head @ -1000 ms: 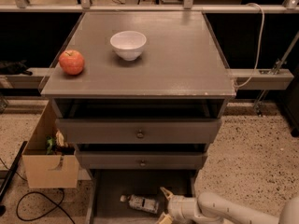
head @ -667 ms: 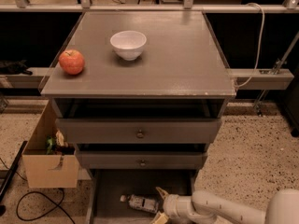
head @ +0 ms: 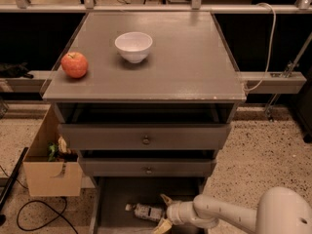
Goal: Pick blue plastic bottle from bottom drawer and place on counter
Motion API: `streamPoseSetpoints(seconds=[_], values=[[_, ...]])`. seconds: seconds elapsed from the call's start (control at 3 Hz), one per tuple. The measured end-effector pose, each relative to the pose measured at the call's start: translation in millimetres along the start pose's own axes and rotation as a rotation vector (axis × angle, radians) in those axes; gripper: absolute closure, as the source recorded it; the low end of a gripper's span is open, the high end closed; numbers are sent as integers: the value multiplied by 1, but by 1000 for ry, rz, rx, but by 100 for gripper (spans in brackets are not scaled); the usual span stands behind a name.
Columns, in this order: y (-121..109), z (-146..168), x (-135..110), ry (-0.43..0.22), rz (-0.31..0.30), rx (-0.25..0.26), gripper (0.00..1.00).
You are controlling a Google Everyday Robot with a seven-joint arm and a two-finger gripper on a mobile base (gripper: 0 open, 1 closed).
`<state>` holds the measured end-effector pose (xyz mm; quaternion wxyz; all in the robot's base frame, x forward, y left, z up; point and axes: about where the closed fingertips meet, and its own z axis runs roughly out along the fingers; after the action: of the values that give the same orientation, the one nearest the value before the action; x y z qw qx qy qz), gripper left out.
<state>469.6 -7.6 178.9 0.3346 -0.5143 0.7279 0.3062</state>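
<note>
Your gripper [head: 163, 212] sits low in the open bottom drawer [head: 116, 195], at 6 o'clock in the camera view, on a white arm [head: 225, 216] reaching in from 4 o'clock. Its two tan fingers [head: 165, 199] are spread wide, one toward 12 o'clock and one toward 6 o'clock, and they hold nothing.

The blue plastic bottle [head: 146, 211] lies on its side on the drawer's dark floor, just at 9 o'clock of the gripper. Its white cap points to 9 o'clock and its base end lies at the mouth of the spread fingers. You cannot tell whether the fingers touch it.

Above, the two drawers with round knobs [head: 145, 139] are stacked below the counter [head: 190, 57], the upper one pulled out a little beyond the lower. On the counter a white bowl [head: 133, 46] stands upright at about 11 o'clock of the top's centre. A red apple [head: 74, 65] rests near the edge at 9 o'clock, well apart from the bowl.

A cardboard box [head: 50, 177] holding small items stands on the speckled floor at 8 o'clock of the cabinet, with a black cable [head: 35, 217] looping in front of it. A white cable [head: 267, 38] hangs at 2 o'clock, beside the counter's far corner.
</note>
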Motion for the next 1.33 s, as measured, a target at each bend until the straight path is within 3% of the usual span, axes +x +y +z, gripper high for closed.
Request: streamPoseSetpoints(seconds=[0.67,1.0,1.33], values=[[-13,19,20,76,-7,9,0],[-13,19,20,76,-7,9,0],[-13,19,20,76,-7,9,19]])
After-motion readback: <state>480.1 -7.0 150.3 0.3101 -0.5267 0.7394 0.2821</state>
